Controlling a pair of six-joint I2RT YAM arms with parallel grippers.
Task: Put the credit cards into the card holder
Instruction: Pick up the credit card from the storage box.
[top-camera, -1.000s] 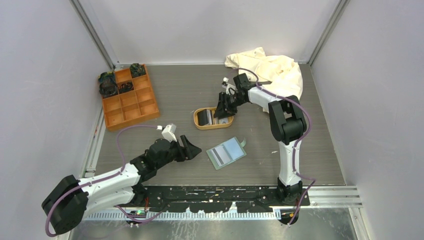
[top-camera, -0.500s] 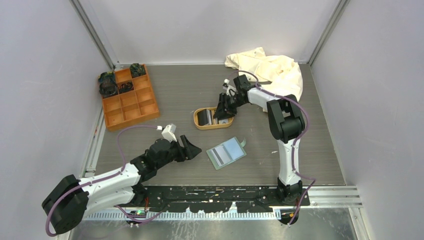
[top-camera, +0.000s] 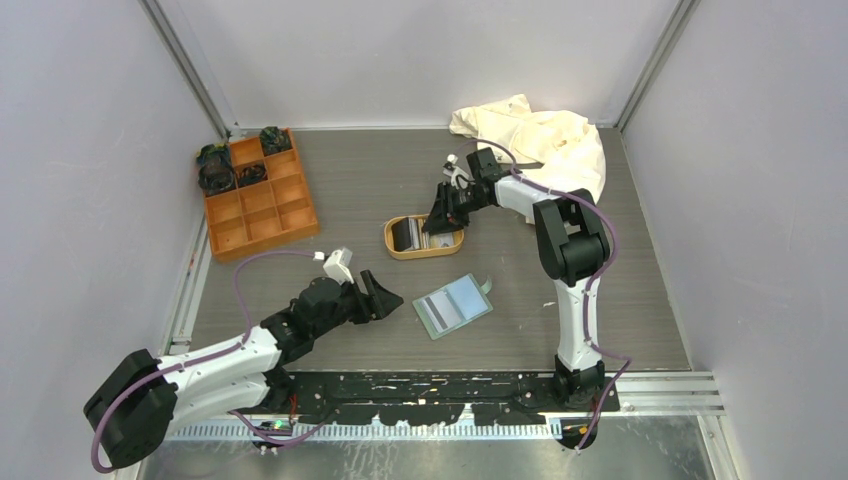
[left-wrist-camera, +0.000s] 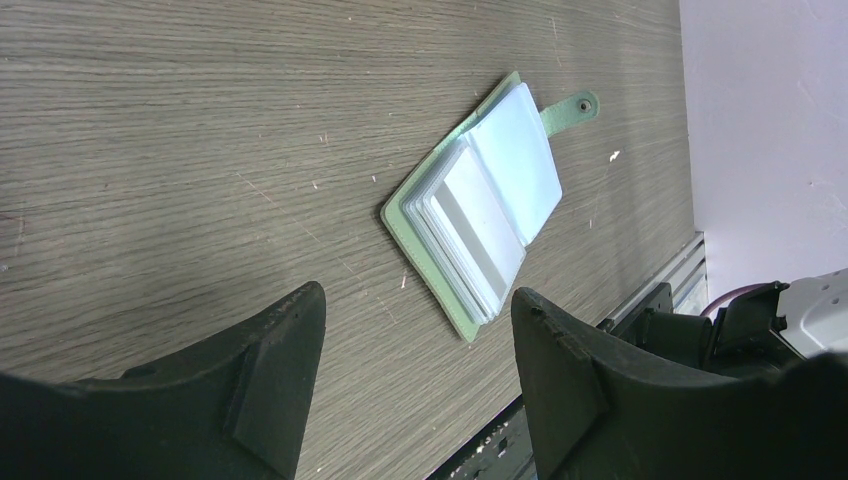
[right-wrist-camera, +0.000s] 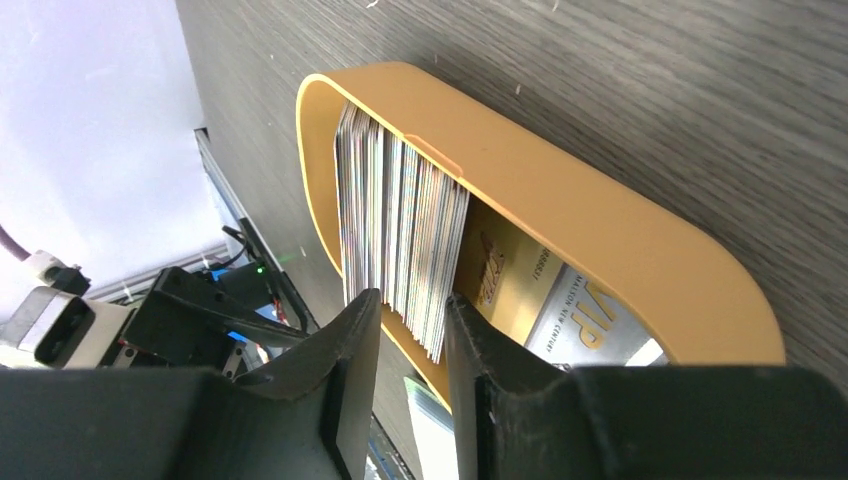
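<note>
The oval tan tray (right-wrist-camera: 620, 250) holds the credit cards (right-wrist-camera: 400, 220) on edge, and its wall half hides a flat gold card (right-wrist-camera: 520, 285). The right end effector (right-wrist-camera: 410, 308) straddles several; whether it pinches them is unclear. The card holder (left-wrist-camera: 480, 210) lies open on the table (left-wrist-camera: 150, 150), before the empty left end effector (left-wrist-camera: 418, 300), whose jaws are spread.

One card holder (top-camera: 453, 306), one tray (top-camera: 420, 256), one orange box (top-camera: 280, 215), one cloth (top-camera: 545, 135)
</note>
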